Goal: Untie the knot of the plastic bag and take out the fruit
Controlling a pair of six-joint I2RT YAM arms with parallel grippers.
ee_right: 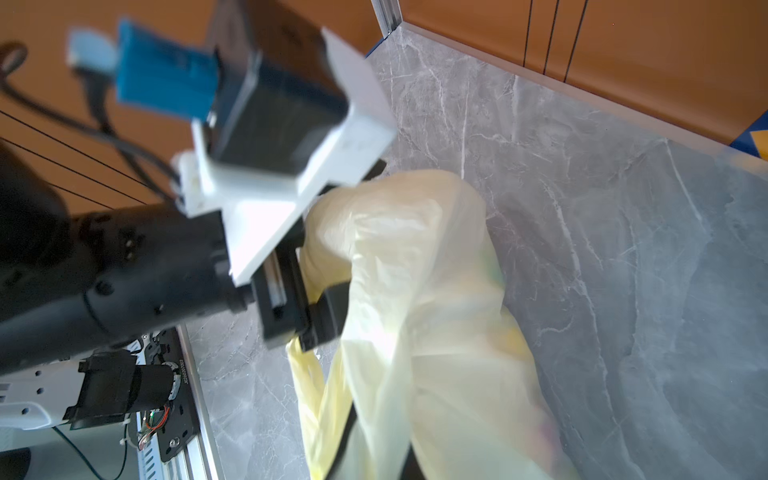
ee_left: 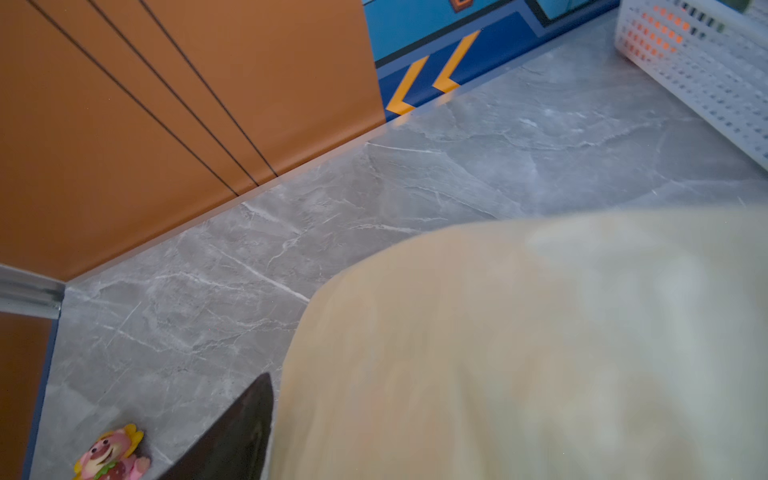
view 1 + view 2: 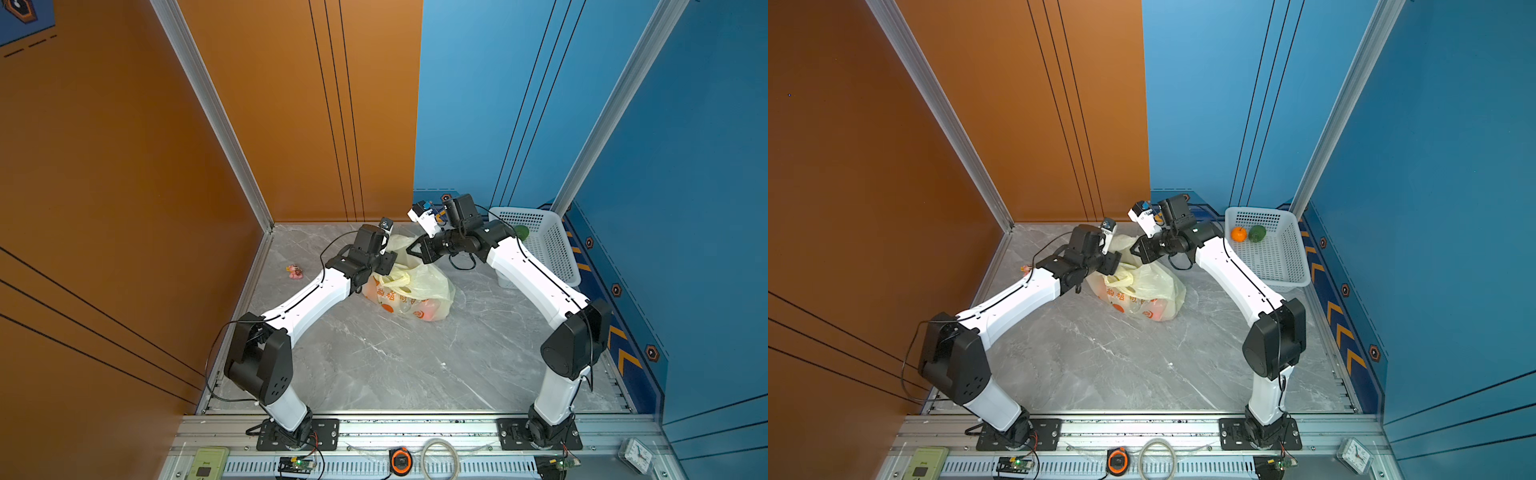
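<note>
Plastic bag point(image 3: 409, 286), one, of thin translucent cream-yellow film with orange prints and red characters, crumpled and puffed, lying just past centre toward 12 o'clock on grey veined marble-look table point(image 3: 374, 357). Fruit in two places: two glossy rounded pieces, one orange point(image 3: 1239, 235) and one green point(image 3: 1257, 233), side by side in white perforated rectangular basket point(image 3: 1283, 266) at 2 o'clock; more inside the bag, showing only as reddish-orange blurs point(image 3: 430, 312) through the film, number impossible to tell. Grippers, two, black, meeting over the bag's raised top. Left gripper point(image 1: 353, 241) reaching in from 9 o'clock, fingers point(image 1: 332, 309) spread astride a smooth puffed bulge of film; impossible to tell whether squeezing it or loose. Right gripper point(image 3: 412, 251) coming in from 2 o'clock, clamped fully together, film draped over its tips and apparently pinched there. Handle strip point(image 1: 305, 374), one made out, narrow, yellow and creased, hanging just beside the left gripper. Pink toy figure point(image 3: 295, 272), one, small and rounded, at 10 o'clock, well apart from the bag.
</note>
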